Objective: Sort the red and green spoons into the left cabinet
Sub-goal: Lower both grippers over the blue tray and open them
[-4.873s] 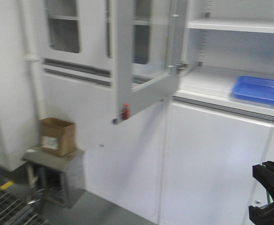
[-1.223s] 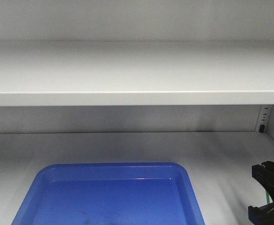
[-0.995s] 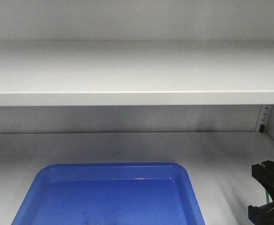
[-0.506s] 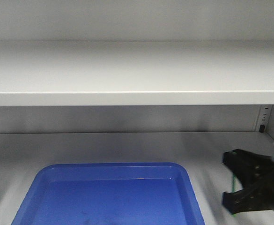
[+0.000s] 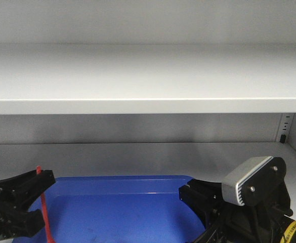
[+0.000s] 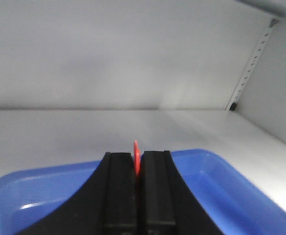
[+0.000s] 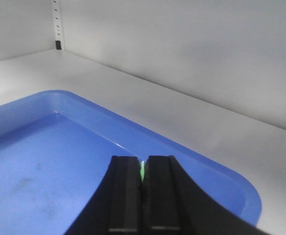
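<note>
The left cabinet shows as a grey upper shelf [image 5: 137, 76] over a lower shelf [image 5: 137, 157] that bears the blue tray [image 5: 117, 202]. My left gripper [image 5: 42, 198] hovers over the tray's left end, shut on the red spoon [image 5: 45, 215], whose thin handle slants down past the fingers. In the left wrist view the red spoon [image 6: 136, 149] pokes up between the shut gripper [image 6: 138, 155]. My right gripper [image 5: 196, 212] hangs over the tray's right corner. In the right wrist view it [image 7: 143, 159] pinches the green spoon [image 7: 142, 169], of which only a sliver shows.
Slotted uprights [image 5: 284, 129] stand at the cabinet's rear right corner [image 6: 245, 78]. The upper shelf's front edge [image 5: 148, 106] overhangs the tray area. Bare grey shelf floor [image 7: 221, 122] runs behind and to the right of the tray rim [image 7: 231, 181].
The right gripper has swung in from the right edge to the tray's right corner. The left gripper with the red spoon has come into view at lower left. The base had closed on the cabinet earlier.
</note>
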